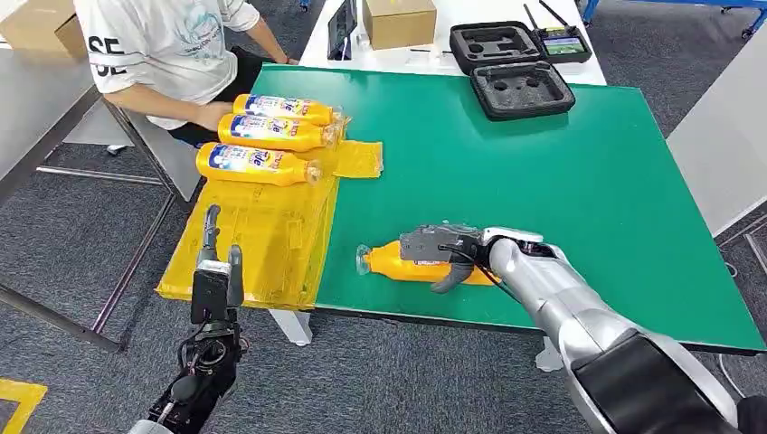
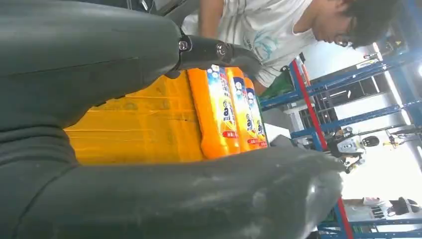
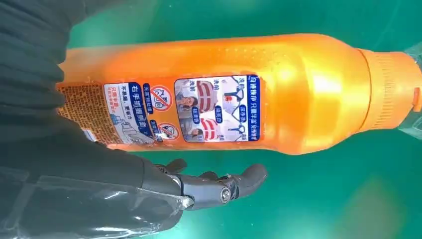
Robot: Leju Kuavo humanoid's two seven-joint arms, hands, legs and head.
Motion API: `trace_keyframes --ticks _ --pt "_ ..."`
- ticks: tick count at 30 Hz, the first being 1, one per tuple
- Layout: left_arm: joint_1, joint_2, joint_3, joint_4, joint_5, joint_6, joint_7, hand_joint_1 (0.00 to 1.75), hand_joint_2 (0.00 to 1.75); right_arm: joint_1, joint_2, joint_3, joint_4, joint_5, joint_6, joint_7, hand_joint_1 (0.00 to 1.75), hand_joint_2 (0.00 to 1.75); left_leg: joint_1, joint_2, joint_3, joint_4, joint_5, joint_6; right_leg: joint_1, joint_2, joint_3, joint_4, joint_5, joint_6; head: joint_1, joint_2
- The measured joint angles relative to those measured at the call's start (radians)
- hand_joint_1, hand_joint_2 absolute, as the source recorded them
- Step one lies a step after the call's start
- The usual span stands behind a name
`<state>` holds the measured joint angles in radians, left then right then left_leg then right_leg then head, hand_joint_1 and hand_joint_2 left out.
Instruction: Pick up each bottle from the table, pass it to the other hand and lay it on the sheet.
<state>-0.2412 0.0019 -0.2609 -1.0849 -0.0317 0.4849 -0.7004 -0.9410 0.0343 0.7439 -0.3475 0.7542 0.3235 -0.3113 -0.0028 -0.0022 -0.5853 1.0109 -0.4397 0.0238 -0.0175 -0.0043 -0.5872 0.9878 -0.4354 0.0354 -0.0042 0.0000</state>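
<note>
An orange bottle lies on its side on the green table near the front edge, cap pointing at the yellow sheet. My right hand is cupped over the bottle's body; its thumb stands a small gap away from the bottle's side. Three more orange bottles lie side by side at the sheet's far end, as the left wrist view shows too. My left hand is raised at the sheet's near edge, fingers apart, holding nothing.
A person in a white shirt sits at the far left, one hand by the bottles on the sheet. At the back stand a black foam case, a handheld controller and a cardboard box. A grey table flanks the left.
</note>
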Motion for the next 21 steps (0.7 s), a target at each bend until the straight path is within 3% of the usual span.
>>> trace_keyframes --ticks 21 --pt "0.000 0.000 0.000 0.000 0.000 -0.002 0.000 0.00 0.00 0.000 -0.030 0.003 0.000 -0.004 -0.061 0.027 0.00 1.75 0.000 0.000 0.000 0.000 0.000 0.000 0.000 0.000 0.000 0.000 0.000 0.000 0.000 0.000"
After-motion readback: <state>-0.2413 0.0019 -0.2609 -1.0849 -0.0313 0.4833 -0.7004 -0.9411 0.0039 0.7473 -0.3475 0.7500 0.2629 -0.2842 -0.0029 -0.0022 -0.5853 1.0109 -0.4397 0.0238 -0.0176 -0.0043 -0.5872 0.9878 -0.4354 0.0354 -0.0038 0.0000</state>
